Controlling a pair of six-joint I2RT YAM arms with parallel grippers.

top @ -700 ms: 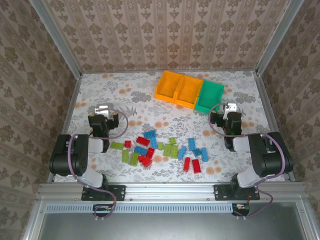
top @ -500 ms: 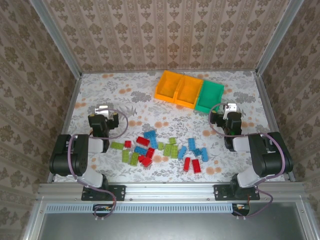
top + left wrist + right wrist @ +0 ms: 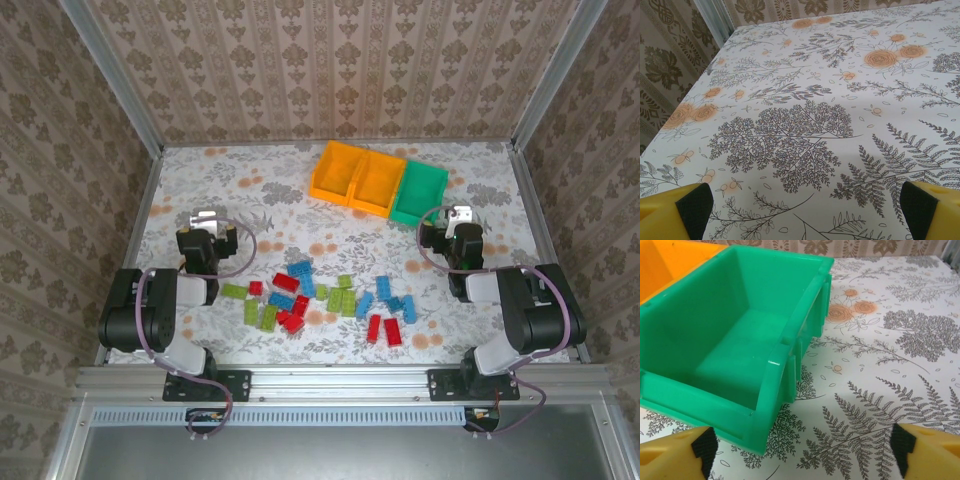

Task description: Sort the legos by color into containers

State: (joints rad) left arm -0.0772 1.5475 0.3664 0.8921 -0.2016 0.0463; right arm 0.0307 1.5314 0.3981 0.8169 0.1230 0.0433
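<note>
1. No visible change against the pictures from a moment back: same arm poses, same scatter of bricks, same row of bins.
2. Left claw: parked at the left side of the counter, well apart from the pile. In its wrist view, spread wide over bare flowered counter, gripping nothing.
3. Right claw: parked at the right side, just on the near side of the green bin. In its wrist view, likewise spread wide and empty, looking straight into the green bin, with no brick visible inside.
4. Legos: lying in a loose scatter on the near middle of the counter, between the two arms. Red, blue and lime mixed together, several touching or crowded against each other.
5. Containers: set at the far side, right of centre, as two orange bins and the green one joined in a slightly slanted row. From above, no brick seen in any of them.
6. Meaning for the task, as a judgement: sorting not yet begun, every brick still to be lifted and placed. Reads as a pause before a first reach. Probably calls for the right claw to travel to the right edge of the green bin next.
</note>
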